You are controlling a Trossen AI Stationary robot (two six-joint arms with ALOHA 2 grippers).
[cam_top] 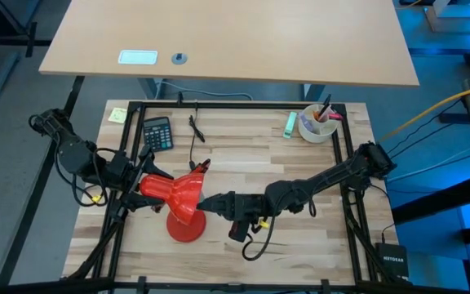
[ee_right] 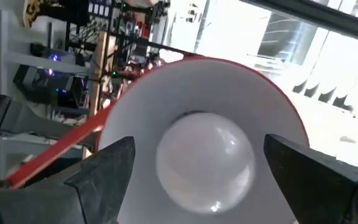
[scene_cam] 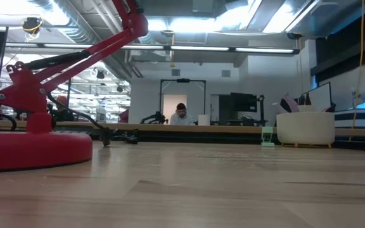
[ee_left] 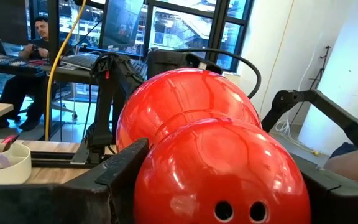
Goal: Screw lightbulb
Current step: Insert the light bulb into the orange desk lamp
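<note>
A: How many are we seeing?
B: One bulb, sitting inside one lamp's shade, between the right claw's spread fingers.
A: And the left claw?
B: We're watching it clamping the shade's back.

White lightbulb inside red lamp shade with white lining

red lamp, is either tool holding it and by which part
The left tool clamps the red lamp's shade at its narrow rear; the right tool is open around the lightbulb.
</note>
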